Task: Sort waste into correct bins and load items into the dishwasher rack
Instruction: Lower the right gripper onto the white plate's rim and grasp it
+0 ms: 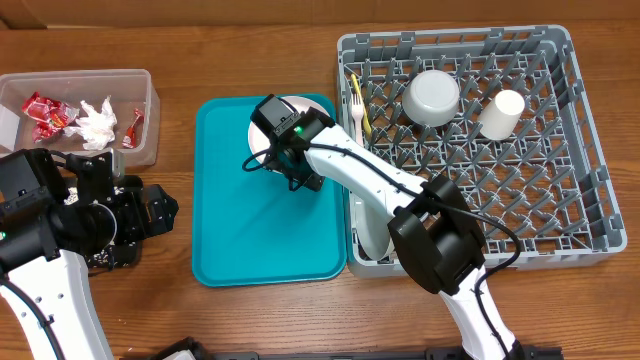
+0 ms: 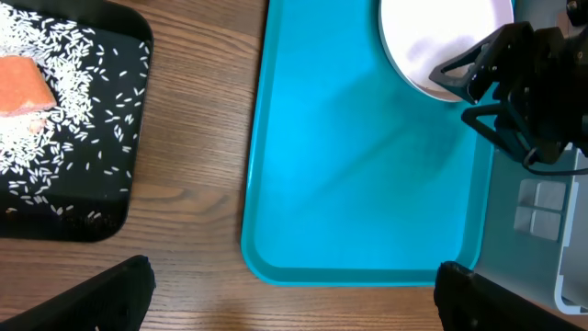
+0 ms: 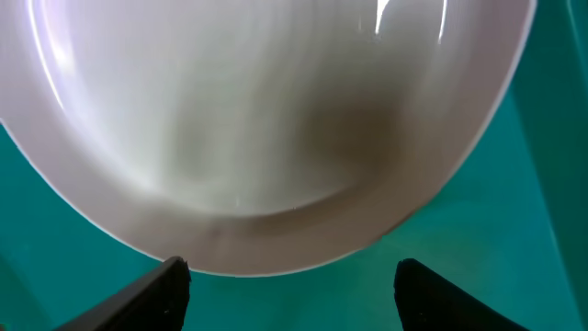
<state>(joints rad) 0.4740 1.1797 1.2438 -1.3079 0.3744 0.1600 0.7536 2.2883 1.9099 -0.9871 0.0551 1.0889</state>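
Observation:
A pale pinkish-white plate lies at the far end of the teal tray. My right gripper hangs over it. In the right wrist view the plate fills the top, and its near rim sits just ahead of my open right gripper, with nothing between the fingers. My left gripper is wide open over bare wood, beside the black tray that holds rice and an orange cube. The clear tub holds red wrappers and a white napkin.
The grey dishwasher rack at the right holds a grey bowl, a white cup, a pale fork and a yellow utensil. A pale plate stands on edge in its near-left corner. The right arm's elbow crosses the rack's front.

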